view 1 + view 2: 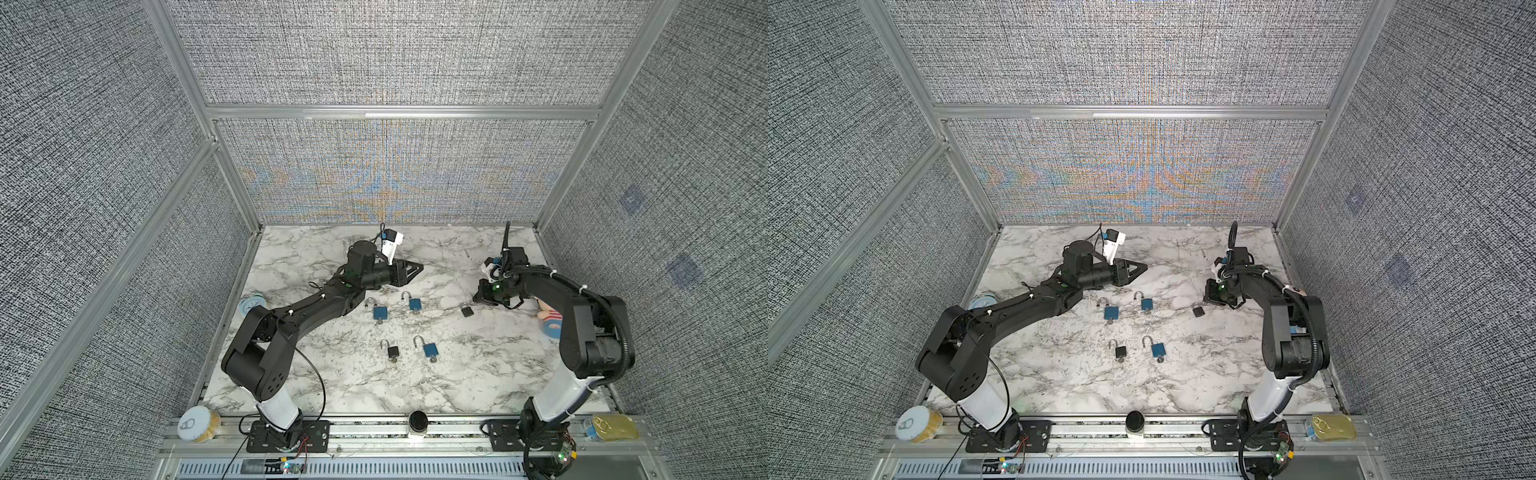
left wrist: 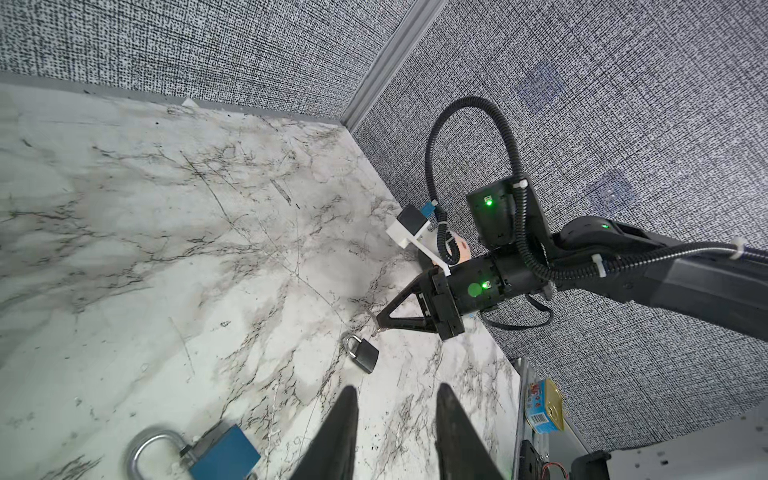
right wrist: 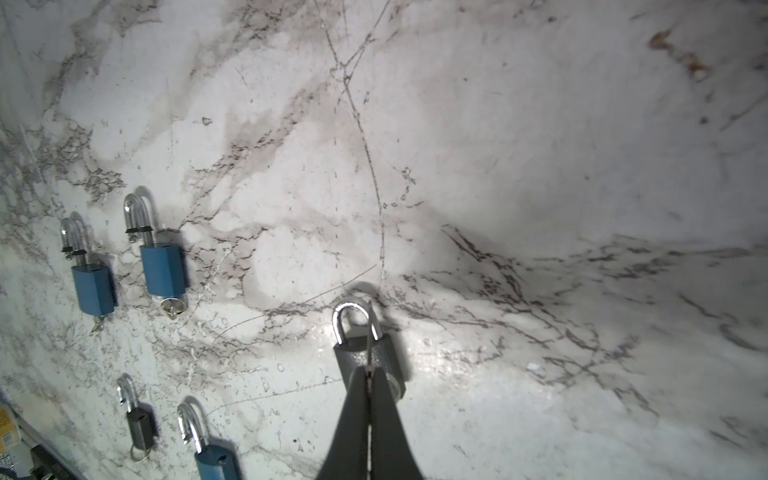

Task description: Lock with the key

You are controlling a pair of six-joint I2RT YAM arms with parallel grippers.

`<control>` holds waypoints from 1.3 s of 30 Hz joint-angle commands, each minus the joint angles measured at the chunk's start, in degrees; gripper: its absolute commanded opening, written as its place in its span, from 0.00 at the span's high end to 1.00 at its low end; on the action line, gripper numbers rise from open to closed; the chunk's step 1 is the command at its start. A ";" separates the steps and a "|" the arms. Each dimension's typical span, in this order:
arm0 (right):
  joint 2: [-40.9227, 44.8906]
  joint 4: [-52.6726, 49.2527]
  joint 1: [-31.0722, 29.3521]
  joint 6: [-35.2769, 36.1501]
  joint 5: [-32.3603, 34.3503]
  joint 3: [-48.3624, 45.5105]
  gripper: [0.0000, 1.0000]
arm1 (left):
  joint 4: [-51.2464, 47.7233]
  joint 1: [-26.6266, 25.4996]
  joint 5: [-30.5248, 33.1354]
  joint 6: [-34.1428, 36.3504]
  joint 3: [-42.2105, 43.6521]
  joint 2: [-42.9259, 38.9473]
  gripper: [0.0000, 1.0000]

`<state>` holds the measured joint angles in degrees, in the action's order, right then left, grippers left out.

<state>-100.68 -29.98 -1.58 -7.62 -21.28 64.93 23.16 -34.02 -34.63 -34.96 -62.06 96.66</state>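
the right wrist view, unlike the top views, shows the right end effector [image 3: 368, 371] pinching a thin key [image 3: 369, 349] over the grey lock [image 3: 351, 353], while the left end effector [image 2: 397, 388] is narrow and empty.

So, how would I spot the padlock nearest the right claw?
On the marble table, four padlocks cluster in the middle. The dark padlock lies apart from them, just by the right claw. Only its shackle is closed.
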 commanded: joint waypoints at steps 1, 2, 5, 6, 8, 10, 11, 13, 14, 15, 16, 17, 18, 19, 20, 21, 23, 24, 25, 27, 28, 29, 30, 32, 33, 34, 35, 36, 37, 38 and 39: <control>-0.09 -0.81 -0.34 0.76 1.78 0.13 1.00 | 1.89 0.10 -0.82 -0.89 -0.60 0.22 0.66; -0.12 -0.81 -0.27 0.84 1.89 -0.04 1.00 | 2.02 0.11 -0.95 -0.99 -0.55 0.27 0.66; -0.39 -0.89 -0.59 0.89 2.53 -0.48 1.00 | 1.83 0.18 -0.70 -0.90 -0.25 0.04 0.66; -0.55 -0.91 -0.69 1.04 2.60 -0.55 1.00 | 1.80 0.09 -0.78 -0.88 -0.32 0.02 0.66; -1.13 -1.13 -0.81 0.99 3.20 -0.38 1.00 | 1.72 0.15 -0.85 -0.90 -0.26 0.11 0.66; -1.86 -1.60 -1.03 1.22 3.81 -0.03 1.00 | 1.72 0.12 -0.83 -0.98 -0.25 0.19 0.66; -2.20 -1.83 -1.12 1.34 4.12 0.19 1.00 | 1.80 0.13 -0.79 -1.07 -0.25 0.28 0.66; -2.62 -2.12 -1.39 1.43 4.62 0.45 1.00 | 1.96 0.16 -0.87 -1.25 -0.25 0.60 0.66; -2.81 -2.28 -1.51 1.53 4.71 0.54 1.00 | 2.02 0.16 -0.98 -1.26 -0.25 0.76 0.66; -2.92 -2.43 -1.61 1.49 4.90 0.63 1.00 | 2.07 0.11 -1.05 -1.34 -0.34 0.82 0.66; -2.97 -2.70 -1.61 1.48 5.17 0.73 1.00 | 2.15 0.18 -1.14 -1.40 -0.34 0.96 0.66; -3.11 -2.93 -1.67 1.62 5.36 0.75 1.00 | 2.16 0.16 -1.22 -1.43 -0.41 1.04 0.66; -3.18 -3.06 -1.75 1.65 5.52 0.77 1.00 | 2.08 0.12 -1.23 -1.43 -0.43 1.12 0.66; -3.20 -3.12 -1.85 1.60 5.62 0.68 1.00 | 1.94 0.09 -1.23 -1.49 -0.53 1.31 0.66; -3.20 -3.16 -1.99 1.69 5.63 0.68 0.99 | 1.60 0.16 -1.23 -1.45 -0.71 1.42 0.66; -3.25 -3.31 -2.05 1.65 5.68 0.73 0.98 | 1.31 0.16 -1.23 -1.33 -0.77 1.56 0.66; -3.27 -3.62 -2.11 1.54 6.12 0.73 0.97 | 0.95 0.13 -1.53 -1.33 -1.03 1.80 0.66; -3.32 -3.76 -2.15 1.55 6.26 0.86 0.96 | 0.93 0.18 -1.62 -1.34 -1.04 1.87 0.66; -3.35 -4.16 -2.19 1.50 6.54 0.99 0.95 | 0.93 0.17 -1.80 -1.34 -1.13 1.88 0.66; -3.47 -4.56 -2.20 1.56 6.78 1.16 0.91 | 0.85 0.15 -1.93 -1.27 -1.13 1.88 0.66; -3.45 -4.61 -2.20 1.52 6.82 1.17 0.89 | 0.68 0.18 -1.93 -1.17 -1.13 1.90 0.66; -3.47 -4.78 -2.33 1.55 6.80 1.17 0.88 | 0.60 0.12 -1.93 -1.02 -1.13 1.88 0.66; -3.35 -4.85 -2.32 1.50 6.88 1.25 0.86 | 0.51 0.18 -1.93 -0.99 -1.06 1.84 0.66; -3.17 -5.03 -2.39 1.48 7.18 1.26 0.83 | 0.42 0.13 -1.93 -0.90 -1.12 1.89 0.66; -3.11 -5.05 -2.45 1.52 7.29 1.27 0.83 | 0.32 0.18 -1.93 -0.90 -1.12 1.89 0.66; -2.93 -5.18 -2.45 1.47 7.39 1.30 0.82 | 0.32 0.17 -1.93 -0.82 -1.04 1.93 0.66; -2.78 -5.26 -2.46 1.52 7.52 1.26 0.82 | 0.31 0.16 -1.93 -0.81 -1.06 1.86 0.66; -2.56 -5.33 -2.47 1.43 7.56 1.26 0.82 | 0.22 0.14 -1.93 -0.81 -1.04 1.82 0.66; -2.21 -5.48 -2.46 1.33 7.65 1.42 0.82 | 0.18 0.18 -1.81 -0.81 -1.04 1.76 0.66; -1.87 -5.68 -2.51 1.16 7.59 1.51 0.82 | 0.09 0.18 -1.63 -0.73 -0.96 1.62 0.66; -1.38 -6.00 -2.55 1.10 7.78 1.73 0.81 | -0.06 0.14 -1.27 -0.72 -0.87 1.35 0.66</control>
<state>-102.94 -34.41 -4.03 -6.37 -14.11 66.02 23.38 -33.98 -35.97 -36.45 -62.78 98.48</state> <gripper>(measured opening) 0.187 0.343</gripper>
